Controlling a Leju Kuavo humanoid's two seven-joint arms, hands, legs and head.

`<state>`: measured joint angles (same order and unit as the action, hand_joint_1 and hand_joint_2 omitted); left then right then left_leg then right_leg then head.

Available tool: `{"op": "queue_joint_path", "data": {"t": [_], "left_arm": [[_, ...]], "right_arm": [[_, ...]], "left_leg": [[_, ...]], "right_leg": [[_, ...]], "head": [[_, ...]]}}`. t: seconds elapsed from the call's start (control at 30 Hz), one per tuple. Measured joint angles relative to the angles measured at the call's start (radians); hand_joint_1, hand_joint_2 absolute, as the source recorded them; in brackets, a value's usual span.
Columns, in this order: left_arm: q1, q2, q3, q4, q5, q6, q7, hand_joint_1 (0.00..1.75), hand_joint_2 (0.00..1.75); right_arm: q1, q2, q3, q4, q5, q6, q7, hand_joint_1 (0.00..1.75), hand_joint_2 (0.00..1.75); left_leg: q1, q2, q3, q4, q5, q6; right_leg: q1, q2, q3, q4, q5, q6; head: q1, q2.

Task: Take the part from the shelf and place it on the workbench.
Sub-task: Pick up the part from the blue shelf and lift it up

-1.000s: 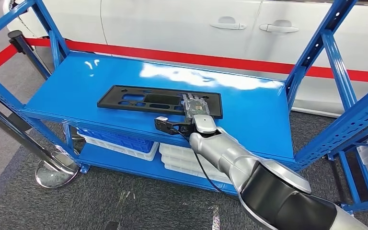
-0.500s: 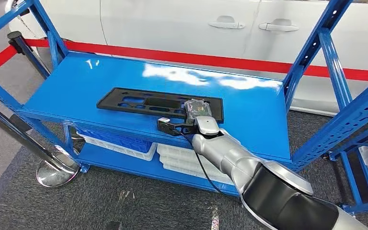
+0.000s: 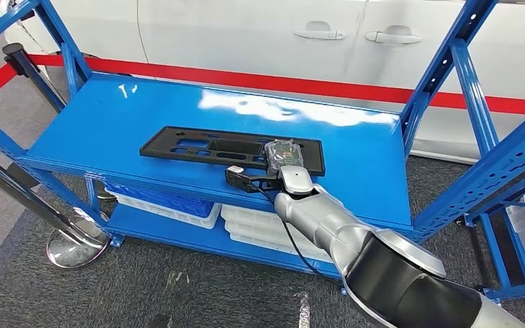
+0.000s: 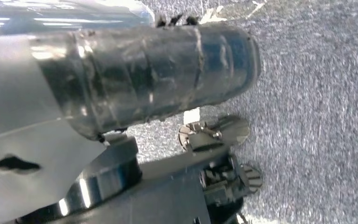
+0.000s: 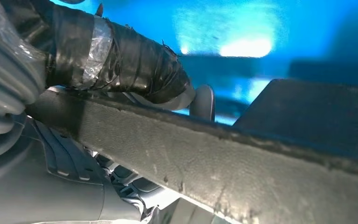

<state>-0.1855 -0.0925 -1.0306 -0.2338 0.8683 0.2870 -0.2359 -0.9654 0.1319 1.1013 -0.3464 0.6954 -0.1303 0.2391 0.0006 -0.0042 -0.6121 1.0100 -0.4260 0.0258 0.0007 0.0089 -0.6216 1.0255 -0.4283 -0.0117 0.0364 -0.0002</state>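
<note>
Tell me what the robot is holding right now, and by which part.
The right hand grips the black plastic panel by its near long edge toward its right end, fingers wrapped over it. The panel lies on the blue shelf.

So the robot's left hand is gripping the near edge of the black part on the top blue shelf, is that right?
Not quite: the right hand grips it, its arm entering from the right in the head view. The rest stands: the black part lies on the top blue shelf, held at its near edge, as the right wrist view confirms.
</note>
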Motion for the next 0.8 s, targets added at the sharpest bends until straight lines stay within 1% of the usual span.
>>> {"op": "queue_joint_path", "data": {"t": [0.03, 0.07, 0.1, 0.17, 0.2, 0.23, 0.27, 0.3, 0.33, 0.37, 0.4, 0.43, 0.5, 0.53, 0.57, 0.6, 0.67, 0.7, 0.73, 0.77, 0.8], "left_arm": [[0.000, 0.000, 0.000, 0.000, -0.002, 0.000, -0.004, 0.00, 0.00], [-0.001, -0.001, 0.000, 0.000, -0.006, 0.002, -0.010, 0.00, 0.00], [-0.002, -0.001, 0.000, 0.000, -0.010, 0.005, -0.020, 0.00, 0.00], [-0.003, -0.001, 0.000, 0.000, -0.017, 0.018, -0.049, 0.00, 0.00], [-0.002, -0.001, 0.000, 0.000, -0.017, 0.027, -0.067, 0.00, 0.00], [0.000, -0.001, 0.000, 0.000, -0.016, 0.035, -0.087, 0.00, 0.00], [0.001, -0.001, 0.000, 0.000, -0.014, 0.042, -0.105, 0.00, 0.00], [0.003, -0.001, 0.000, 0.000, -0.012, 0.046, -0.119, 0.00, 0.00], [0.004, -0.001, 0.000, 0.000, -0.009, 0.049, -0.131, 0.00, 0.00], [0.006, 0.000, 0.000, 0.000, -0.008, 0.052, -0.138, 0.00, 0.00], [0.008, 0.000, 0.000, 0.000, -0.005, 0.058, -0.145, 0.00, 0.00], [0.011, 0.000, 0.000, 0.000, -0.002, 0.068, -0.151, 0.00, 0.00], [0.021, 0.002, 0.001, 0.000, 0.007, 0.096, -0.163, 0.00, 0.00], [0.026, 0.003, 0.002, 0.000, 0.013, 0.107, -0.166, 0.00, 0.00], [0.030, 0.005, 0.003, 0.000, 0.020, 0.112, -0.168, 0.00, 0.00], [0.033, 0.008, 0.005, 0.000, 0.027, 0.115, -0.169, 0.00, 0.00], [0.039, 0.012, 0.009, 0.000, 0.044, 0.115, -0.167, 0.00, 0.00], [0.043, 0.015, 0.012, 0.000, 0.053, 0.111, -0.166, 0.00, 0.00], [0.049, 0.018, 0.016, 0.000, 0.063, 0.103, -0.165, 0.00, 0.00], [0.055, 0.022, 0.020, 0.000, 0.070, 0.091, -0.165, 0.00, 0.00], [0.060, 0.026, 0.023, 0.000, 0.074, 0.079, -0.167, 0.00, 0.00]], "right_arm": [[0.001, -0.002, 0.000, 0.000, 0.005, -0.021, -0.007, 1.75, 1.75], [0.002, -0.004, 0.000, -0.001, 0.004, -0.050, -0.019, 1.75, 1.75], [0.004, -0.008, 0.000, -0.003, -0.004, -0.087, -0.039, 1.75, 1.75], [0.011, -0.016, -0.003, -0.017, -0.034, -0.185, -0.092, 1.75, 1.75], [0.017, -0.021, -0.007, -0.031, -0.045, -0.237, -0.117, 1.75, 1.75], [0.022, -0.029, -0.013, -0.054, -0.048, -0.282, -0.134, 1.75, 1.75], [0.025, -0.037, -0.022, -0.084, -0.043, -0.314, -0.140, 1.75, 1.75], [0.028, -0.047, -0.031, -0.120, -0.031, -0.333, -0.138, 1.75, 1.75], [0.030, -0.057, -0.041, -0.159, -0.013, -0.347, -0.132, 1.75, 1.75], [0.035, -0.067, -0.052, -0.202, 0.009, -0.359, -0.126, 1.75, 1.75], [0.045, -0.078, -0.064, -0.248, 0.034, -0.373, -0.120, 1.75, 1.75], [0.061, -0.091, -0.078, -0.302, 0.064, -0.386, -0.112, 1.75, 1.75], [0.104, -0.121, -0.105, -0.433, 0.131, -0.398, -0.083, 1.75, 1.75], [0.129, -0.139, -0.120, -0.510, 0.164, -0.398, -0.065, 1.75, 1.75], [0.156, -0.155, -0.134, -0.592, 0.193, -0.399, -0.051, 1.75, 1.75], [0.185, -0.171, -0.150, -0.674, 0.212, -0.402, -0.043, 1.75, 1.75], [0.253, -0.201, -0.185, -0.842, 0.220, -0.416, -0.052, 1.75, 1.75], [0.290, -0.214, -0.203, -0.924, 0.206, -0.423, -0.067, 1.75, 1.75], [0.325, -0.225, -0.220, -1.001, 0.187, -0.427, -0.087, 1.75, 1.75], [0.358, -0.234, -0.235, -1.074, 0.162, -0.430, -0.109, 1.75, 1.75], [0.384, -0.242, -0.246, -1.138, 0.137, -0.431, -0.129, 1.75, 1.75]], "left_leg": [[0.003, 0.001, 0.003, -0.006, 0.004, 0.003], [0.006, 0.002, 0.006, -0.013, 0.007, 0.006], [0.008, 0.002, 0.007, -0.016, 0.010, 0.009], [0.008, 0.002, 0.006, -0.015, 0.009, 0.013], [0.008, 0.002, 0.006, -0.013, 0.008, 0.013], [0.009, 0.002, 0.006, -0.011, 0.006, 0.013], [0.010, 0.002, 0.006, -0.007, 0.003, 0.011], [0.011, 0.001, 0.006, -0.001, -0.002, 0.007], [0.012, 0.001, 0.004, 0.007, -0.008, 0.001], [0.011, 0.000, 0.001, 0.015, -0.013, -0.005], [0.010, -0.001, -0.001, 0.021, -0.017, -0.011], [0.009, -0.002, -0.003, 0.023, -0.018, -0.016], [0.011, -0.002, -0.003, 0.023, -0.021, -0.023], [0.012, -0.001, -0.005, 0.031, -0.030, -0.026], [0.012, 0.000, -0.014, 0.056, -0.049, -0.031], [0.013, 0.001, -0.032, 0.100, -0.076, -0.035], [0.015, 0.002, -0.084, 0.224, -0.135, -0.041], [0.015, 0.002, -0.105, 0.272, -0.150, -0.042], [0.015, 0.002, -0.113, 0.291, -0.148, -0.041], [0.015, 0.002, -0.103, 0.272, -0.128, -0.038], [0.014, 0.001, -0.078, 0.219, -0.095, -0.033]], "right_leg": [[0.000, 0.000, -0.005, 0.009, -0.008, 0.006], [-0.001, -0.001, -0.017, 0.037, -0.027, 0.011], [-0.002, -0.001, -0.040, 0.086, -0.055, 0.016], [-0.005, -0.002, -0.101, 0.216, -0.113, 0.024], [-0.008, -0.002, -0.124, 0.261, -0.123, 0.027], [-0.011, -0.003, -0.130, 0.269, -0.114, 0.030], [-0.014, -0.004, -0.118, 0.239, -0.088, 0.033], [-0.018, -0.005, -0.089, 0.178, -0.051, 0.036], [-0.020, -0.006, -0.058, 0.114, -0.027, 0.038], [-0.020, -0.005, -0.033, 0.063, -0.011, 0.035], [-0.019, -0.005, -0.018, 0.034, -0.006, 0.031], [-0.016, -0.003, -0.013, 0.027, -0.012, 0.025], [-0.014, -0.002, -0.011, 0.023, -0.010, 0.011], [-0.016, -0.002, -0.009, 0.021, -0.010, 0.005], [-0.018, -0.003, -0.005, 0.018, -0.010, -0.002], [-0.020, -0.004, -0.002, 0.016, -0.011, -0.007], [-0.019, -0.006, 0.003, 0.016, -0.014, -0.013], [-0.018, -0.007, 0.006, 0.016, -0.016, -0.015], [-0.017, -0.006, 0.008, 0.017, -0.017, -0.016], [-0.016, -0.005, 0.011, 0.018, -0.019, -0.017], [-0.016, -0.002, 0.012, 0.019, -0.020, -0.017]], "head": [[0.000, 0.000], [0.002, 0.000], [0.002, 0.000], [0.003, 0.000], [0.003, 0.000], [0.003, 0.000], [0.003, 0.000], [0.003, 0.000], [0.003, 0.000], [0.003, 0.000], [0.001, 0.000], [0.000, 0.000], [-0.001, 0.000], [-0.003, 0.000], [-0.005, 0.000], [-0.007, 0.000], [-0.010, 0.000], [-0.009, 0.000], [-0.009, 0.000], [-0.009, 0.000], [-0.009, 0.000]]}}
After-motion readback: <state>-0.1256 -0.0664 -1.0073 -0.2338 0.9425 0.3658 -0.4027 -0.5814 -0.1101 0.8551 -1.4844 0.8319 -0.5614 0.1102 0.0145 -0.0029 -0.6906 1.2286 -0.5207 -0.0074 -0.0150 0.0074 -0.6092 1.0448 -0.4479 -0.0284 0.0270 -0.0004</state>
